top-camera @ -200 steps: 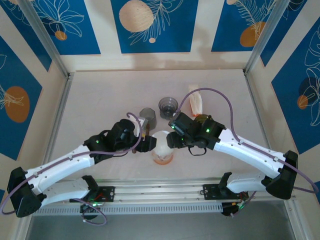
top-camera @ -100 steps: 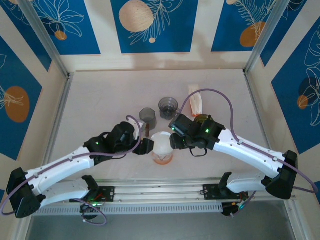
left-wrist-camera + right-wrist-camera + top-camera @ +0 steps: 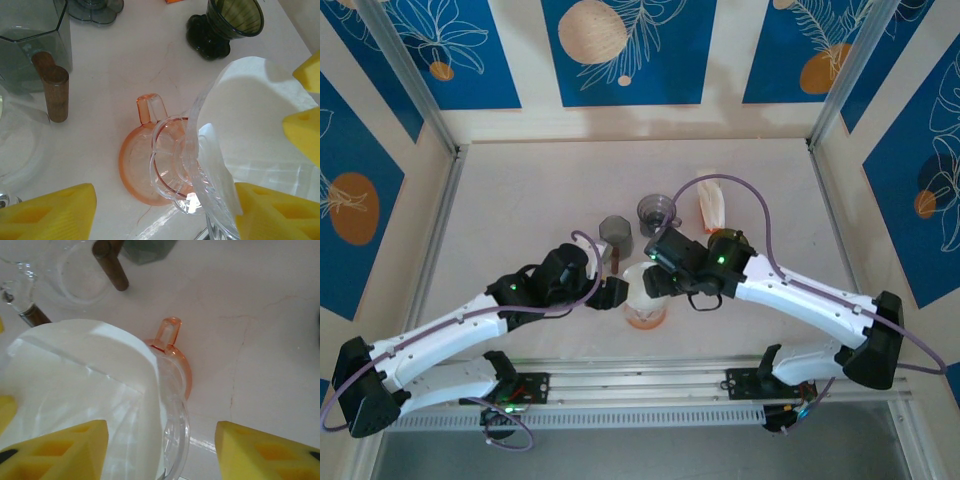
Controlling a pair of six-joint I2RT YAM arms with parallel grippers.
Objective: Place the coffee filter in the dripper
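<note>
- The white coffee filter (image 3: 642, 284) stands in the clear glass dripper (image 3: 171, 156), which sits on an orange base (image 3: 131, 170) at lower centre of the top view.
- The left gripper (image 3: 165, 200) has its jaws spread wide, with the dripper by its frame-right finger.
- The right gripper (image 3: 161, 440) is spread wide too. The filter lies by its frame-left finger, and I cannot tell whether they touch.
- A dark green cup (image 3: 227, 25) stands upright at upper right of the left wrist view.

The far edge of the table (image 3: 550, 180) and the strips along its left and right edges lie bare and give free passage. Past its middle a grey glass (image 3: 616, 229), a dark cup (image 3: 657, 211) and a pale packet (image 3: 711, 205) stand in a row just behind the dripper (image 3: 646, 318), barring the far side. The left gripper (image 3: 610, 292) and right gripper (image 3: 655, 284) crowd the dripper's two sides near the near edge.
</note>
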